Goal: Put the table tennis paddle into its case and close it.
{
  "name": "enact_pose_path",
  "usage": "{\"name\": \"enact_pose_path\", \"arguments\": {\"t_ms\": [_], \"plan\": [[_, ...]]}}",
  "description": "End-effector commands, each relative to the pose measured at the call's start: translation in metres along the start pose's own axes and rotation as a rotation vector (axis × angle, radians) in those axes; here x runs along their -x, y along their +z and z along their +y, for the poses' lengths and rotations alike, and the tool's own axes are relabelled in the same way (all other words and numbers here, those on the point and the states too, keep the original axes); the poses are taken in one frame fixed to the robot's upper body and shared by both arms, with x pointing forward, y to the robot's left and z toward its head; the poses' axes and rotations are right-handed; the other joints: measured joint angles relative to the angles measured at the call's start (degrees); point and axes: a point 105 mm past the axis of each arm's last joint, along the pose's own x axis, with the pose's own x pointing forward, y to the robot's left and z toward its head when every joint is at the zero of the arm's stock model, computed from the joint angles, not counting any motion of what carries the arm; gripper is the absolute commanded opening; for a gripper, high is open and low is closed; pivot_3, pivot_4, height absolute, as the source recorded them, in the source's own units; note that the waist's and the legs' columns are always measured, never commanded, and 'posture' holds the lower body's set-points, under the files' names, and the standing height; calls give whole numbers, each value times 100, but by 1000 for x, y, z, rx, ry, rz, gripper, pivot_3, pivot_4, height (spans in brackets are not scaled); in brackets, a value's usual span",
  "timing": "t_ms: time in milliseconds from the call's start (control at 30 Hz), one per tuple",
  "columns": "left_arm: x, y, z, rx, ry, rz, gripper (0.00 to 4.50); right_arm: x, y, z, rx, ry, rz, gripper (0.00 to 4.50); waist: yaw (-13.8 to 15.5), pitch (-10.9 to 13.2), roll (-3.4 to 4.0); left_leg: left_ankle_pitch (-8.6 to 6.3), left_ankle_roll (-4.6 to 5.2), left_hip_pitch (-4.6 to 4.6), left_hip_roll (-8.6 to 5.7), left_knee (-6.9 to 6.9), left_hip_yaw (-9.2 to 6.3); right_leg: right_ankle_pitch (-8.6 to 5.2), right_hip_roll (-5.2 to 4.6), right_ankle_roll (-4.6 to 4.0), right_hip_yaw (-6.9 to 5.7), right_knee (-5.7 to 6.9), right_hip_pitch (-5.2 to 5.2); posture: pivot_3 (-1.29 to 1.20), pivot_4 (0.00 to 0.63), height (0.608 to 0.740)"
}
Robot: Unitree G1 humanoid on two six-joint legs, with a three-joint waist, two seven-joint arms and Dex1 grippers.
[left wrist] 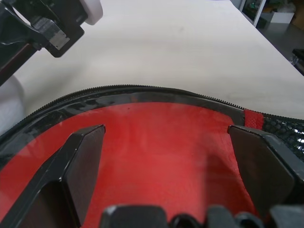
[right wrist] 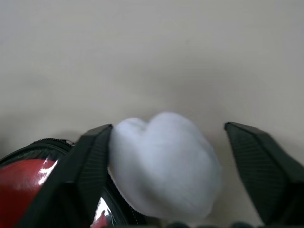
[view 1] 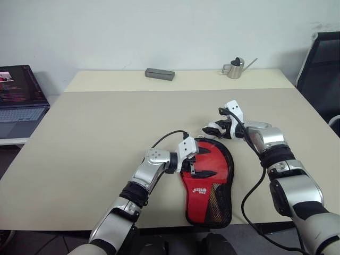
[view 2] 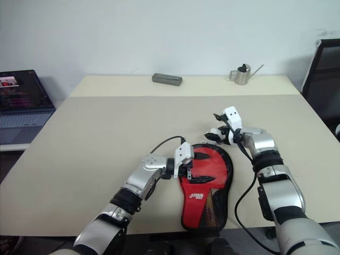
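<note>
Closing step was in hand: red mesh-pocket case (view 1: 207, 180) lay at the table's (view 1: 95, 138) near edge, left gripper (view 1: 192, 166) spread open pinning it, right gripper (right wrist: 166, 171) open around the white pompom (right wrist: 164, 164); next needs a pinch and zip pull.

Both arms are built from brushed silver-grey metal shells joined by black ribbed bands at the forearms and wrists. Small dark screws are seen on the rounded silver wrist housing of the left arm. Each end effector, the left end effector (view 1: 195, 166) and the right end effector (view 1: 219, 127), is made of two flat black wedge-shaped fingers (left wrist: 80, 166) carried under a white block-like housing. A thin black cable is looped from each wrist housing back along its arm.
</note>
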Motion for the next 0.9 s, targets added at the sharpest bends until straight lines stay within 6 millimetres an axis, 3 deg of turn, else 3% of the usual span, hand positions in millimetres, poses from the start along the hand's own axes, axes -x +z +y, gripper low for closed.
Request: {"name": "enact_pose_path", "arguments": {"t_ms": [33, 200, 300, 367, 633, 833, 900], "plan": [[-1, -12, -2, 23, 7, 40, 4500, 1, 16, 6, 43, 30, -29, 2805, 0, -2, 4, 0, 0, 0, 0, 0, 0, 0, 0, 0, 0, 0, 0, 0, 150, 740], [-1, -13, -2, 23, 9, 43, 4500, 1, 7, 11, 38, 63, 8, 1071, -3, -7, 12, 0, 0, 2, 0, 0, 0, 0, 0, 0, 0, 2, 0, 0, 150, 740], [-1, -13, -2, 22, 8, 44, 4500, 1, 3, 12, 53, 66, 26, 301, -4, -8, 14, 0, 0, 2, 0, 0, 0, 0, 0, 0, 0, 2, 1, 0, 150, 740], [-1, -13, -3, 22, 7, 44, 4500, 1, 2, 14, 62, 76, 22, 13, -4, -9, 14, 0, 0, 2, 0, 0, 0, 0, 0, 0, 0, 2, 1, 0, 150, 740], [-1, -14, -4, 23, 5, 47, 4500, 1, -5, 19, 81, 94, 43, 5, -4, -12, 20, 0, 0, 4, 0, 0, 0, 0, 0, 0, 1, 3, 1, 0, 150, 740], [0, -15, -3, 25, 7, 49, 4500, 0, -7, 20, 70, 89, 59, 1959, -6, -15, 25, 0, 0, 6, 1, 0, 0, 0, 1, 0, 1, 3, 2, 0, 150, 740], [0, -15, -3, 25, 7, 50, 4500, 0, -8, 20, 67, 88, 65, 1959, -6, -17, 28, 0, 0, 7, 1, 0, 1, 0, 1, 0, 1, 3, 2, 0, 150, 740]]}}
